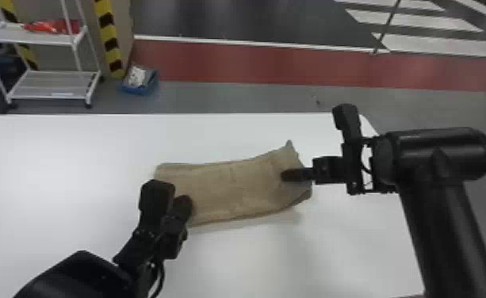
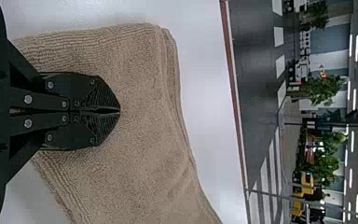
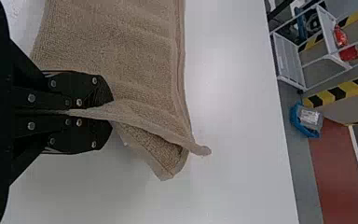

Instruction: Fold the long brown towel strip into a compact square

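The brown towel [image 1: 234,186] lies as a layered strip across the white table, its right end lifted and creased. At its left end stands my left gripper [image 1: 184,202]; in the left wrist view this gripper [image 2: 120,111] is shut over the towel [image 2: 144,126], and I cannot tell whether cloth is between the tips. My right gripper [image 1: 287,175] is at the towel's right end. In the right wrist view the right gripper [image 3: 111,111] is shut on a fold of the towel [image 3: 116,51], whose corner hangs out past the fingertips.
The white table [image 1: 75,158] extends around the towel, with its far edge beyond. On the floor behind stand a white rack [image 1: 53,85] and a blue box [image 1: 138,81], both well away from the arms.
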`<state>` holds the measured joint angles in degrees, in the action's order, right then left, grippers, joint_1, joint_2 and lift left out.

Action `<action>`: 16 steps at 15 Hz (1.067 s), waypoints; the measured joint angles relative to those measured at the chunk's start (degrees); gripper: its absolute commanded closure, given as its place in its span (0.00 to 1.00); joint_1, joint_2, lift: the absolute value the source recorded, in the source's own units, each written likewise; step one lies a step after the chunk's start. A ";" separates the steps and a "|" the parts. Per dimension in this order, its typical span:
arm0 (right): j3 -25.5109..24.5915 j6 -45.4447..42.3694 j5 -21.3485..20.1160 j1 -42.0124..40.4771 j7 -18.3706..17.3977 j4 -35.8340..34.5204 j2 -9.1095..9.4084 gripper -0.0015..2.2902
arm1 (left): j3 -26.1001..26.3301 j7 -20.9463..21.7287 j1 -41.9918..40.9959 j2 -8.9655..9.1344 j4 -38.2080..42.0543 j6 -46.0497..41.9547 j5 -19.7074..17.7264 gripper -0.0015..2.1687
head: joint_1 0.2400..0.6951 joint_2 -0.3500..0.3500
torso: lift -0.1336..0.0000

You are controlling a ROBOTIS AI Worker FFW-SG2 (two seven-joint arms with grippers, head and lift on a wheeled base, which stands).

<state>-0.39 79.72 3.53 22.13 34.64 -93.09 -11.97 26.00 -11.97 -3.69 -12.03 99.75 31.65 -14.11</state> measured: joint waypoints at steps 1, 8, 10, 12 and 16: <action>-0.64 1.03 0.65 0.16 -0.04 -1.15 -0.07 0.68 | 0.05 0.00 -0.19 -0.04 0.40 0.37 0.04 0.99 | 1.00 0.28 | 0.07; -2.14 4.04 2.84 3.70 -0.09 -2.56 -0.23 0.68 | -0.76 1.36 -1.96 -1.08 4.10 1.23 -0.04 0.99 | 1.00 0.29 | 0.07; -2.03 4.82 2.64 4.58 -0.07 -2.34 -0.46 0.68 | -2.62 3.01 -2.84 -1.91 6.90 1.04 -0.12 0.99 | 1.00 0.29 | 0.07; -2.02 5.24 2.55 4.93 -0.03 -2.15 -0.77 0.68 | -4.67 3.85 -3.06 -2.20 8.33 1.00 -0.52 0.99 | 1.00 0.31 | 0.07; -2.14 5.32 2.54 5.27 0.34 -1.80 -1.68 0.68 | -7.70 7.46 -2.83 -2.58 9.04 1.15 -0.88 0.99 | 1.00 0.32 | 0.07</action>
<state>-2.54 85.04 6.06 27.40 34.98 -94.90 -13.65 18.30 -4.50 -6.52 -14.61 108.79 32.80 -14.99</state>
